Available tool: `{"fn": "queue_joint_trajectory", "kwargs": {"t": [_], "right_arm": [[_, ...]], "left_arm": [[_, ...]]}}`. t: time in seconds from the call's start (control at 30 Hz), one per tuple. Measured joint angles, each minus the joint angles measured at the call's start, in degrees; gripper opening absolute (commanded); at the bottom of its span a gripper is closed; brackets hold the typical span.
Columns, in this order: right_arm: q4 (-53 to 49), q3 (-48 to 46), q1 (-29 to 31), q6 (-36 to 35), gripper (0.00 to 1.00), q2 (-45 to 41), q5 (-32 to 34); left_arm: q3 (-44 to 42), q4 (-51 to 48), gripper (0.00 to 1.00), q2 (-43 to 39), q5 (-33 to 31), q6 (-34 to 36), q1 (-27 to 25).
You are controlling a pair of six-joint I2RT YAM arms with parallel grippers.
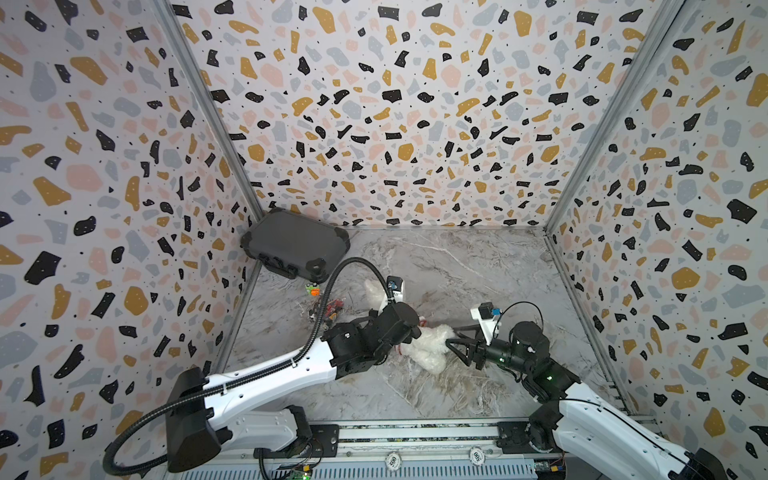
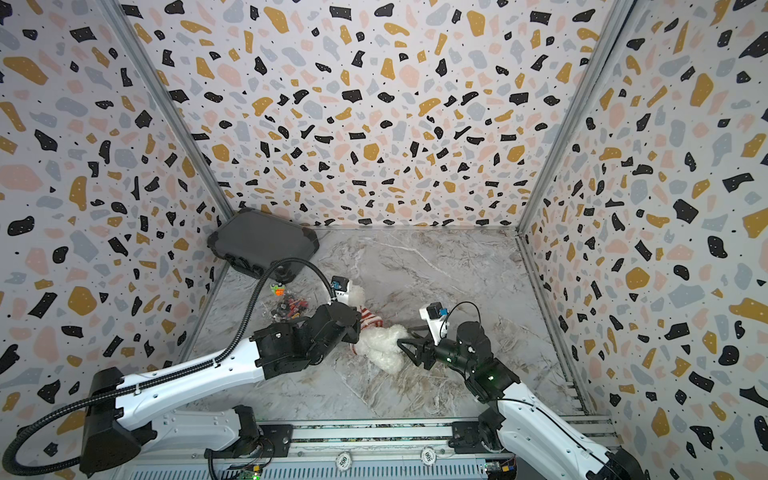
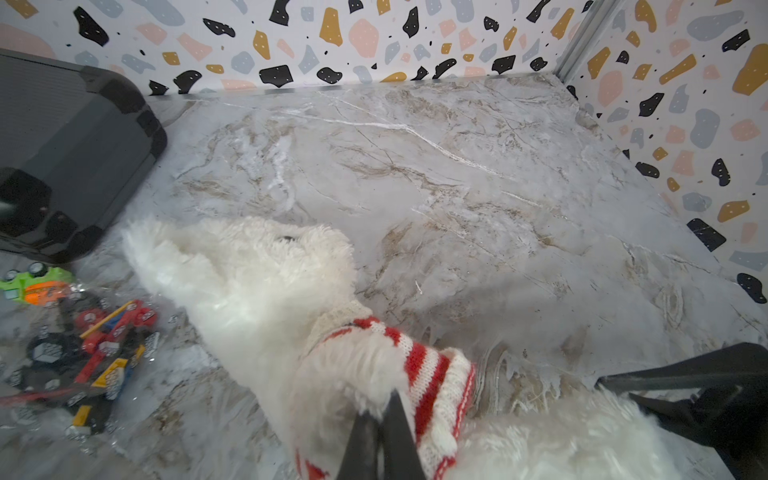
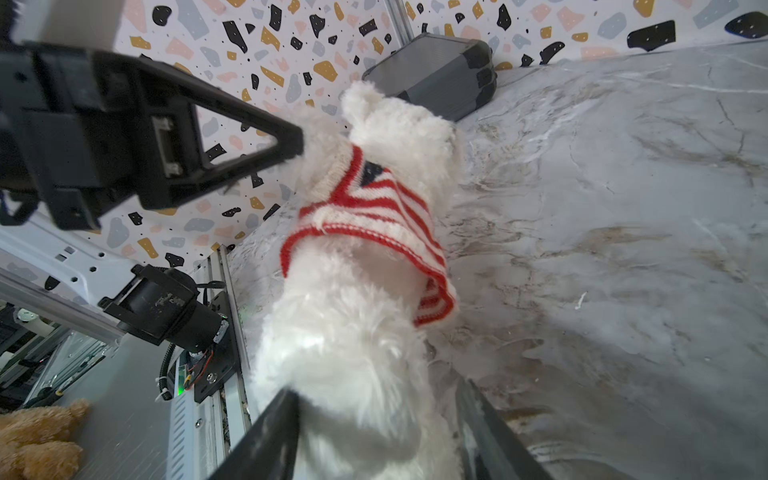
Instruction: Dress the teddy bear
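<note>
Held up off the table [image 1: 457, 266], the teddy bear [image 1: 432, 347] has its head through the sweater [image 4: 374, 208], bunched at the chest and seemingly needing pulling down. The left gripper [image 3: 380, 419] is pinched shut at the knit, and the right gripper [image 4: 378, 390] is open and empty.

In a top view, two small round white discs [image 1: 392, 460] [image 1: 476, 456] lying on the metal base rail [image 1: 432, 451] at the near edge are each showing the number "500", while print on the bagged toy pieces [image 3: 104, 353] is coming out too blurred to read
</note>
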Motion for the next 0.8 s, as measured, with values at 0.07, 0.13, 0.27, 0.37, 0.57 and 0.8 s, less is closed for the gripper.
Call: {"fn": "queue_joint_trajectory", "kwargs": {"t": [0.07,0.13,0.27,0.37,0.57,0.8], "right_arm": [[-0.9,0.0,0.3,-0.3,0.61,0.0,0.5],[-1.4,0.0,0.7,-0.7,0.61,-0.3,1.1],[-2.2,0.0,1.8,-1.5,0.66,-2.2,2.3],[-2.7,0.0,2.2,-1.9,0.67,-4.1,2.8],[-5.1,-0.1,2.1,-2.4,0.68,-8.0,5.5],[-8.7,-0.3,-4.6,-2.5,0.67,-10.6,6.6]], "left_arm": [[0.5,-3.5,0.0,-0.9,-0.5,0.5,0.0],[1.8,-7.3,0.0,-0.8,-1.2,1.0,0.0],[7.1,-14.4,0.0,1.3,-2.5,3.0,0.0],[11.0,-16.9,0.0,4.7,-3.1,4.8,0.2],[16.3,-17.3,0.0,16.4,-1.7,9.0,1.5],[31.0,-15.2,0.0,36.8,1.4,13.2,2.3]]}}
